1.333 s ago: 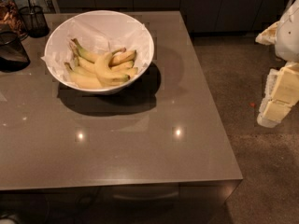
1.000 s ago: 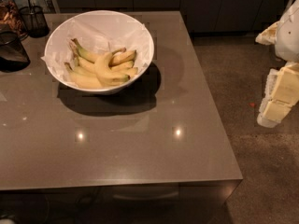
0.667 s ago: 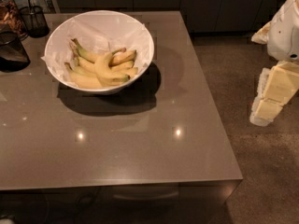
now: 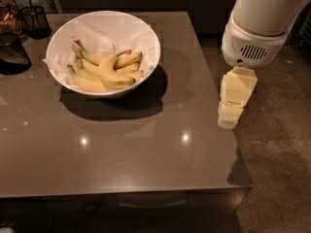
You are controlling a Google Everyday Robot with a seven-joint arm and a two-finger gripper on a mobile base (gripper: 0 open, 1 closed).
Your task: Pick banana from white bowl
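Observation:
A large white bowl (image 4: pixel 148 39) with crumpled white paper lining stands at the back left of the brown table (image 4: pixel 146 159). Several yellow bananas (image 4: pixel 104 70) lie in a bunch inside it. My gripper (image 4: pixel 230 111) is cream coloured and hangs pointing down at the table's right edge, well to the right of the bowl and apart from it. The white arm housing (image 4: pixel 260 21) is above it. Nothing shows in the gripper.
A dark wire-mesh cup (image 4: pixel 35 19) stands at the back left corner, with a dark bowl-like object (image 4: pixel 11 53) in front of it at the left edge. Brown floor (image 4: pixel 282 144) lies to the right of the table. Dark cabinets run along the back.
The arm and gripper have moved left, from out over the floor to the table's right edge, and fill more of the view. The bowl and bananas have not moved.

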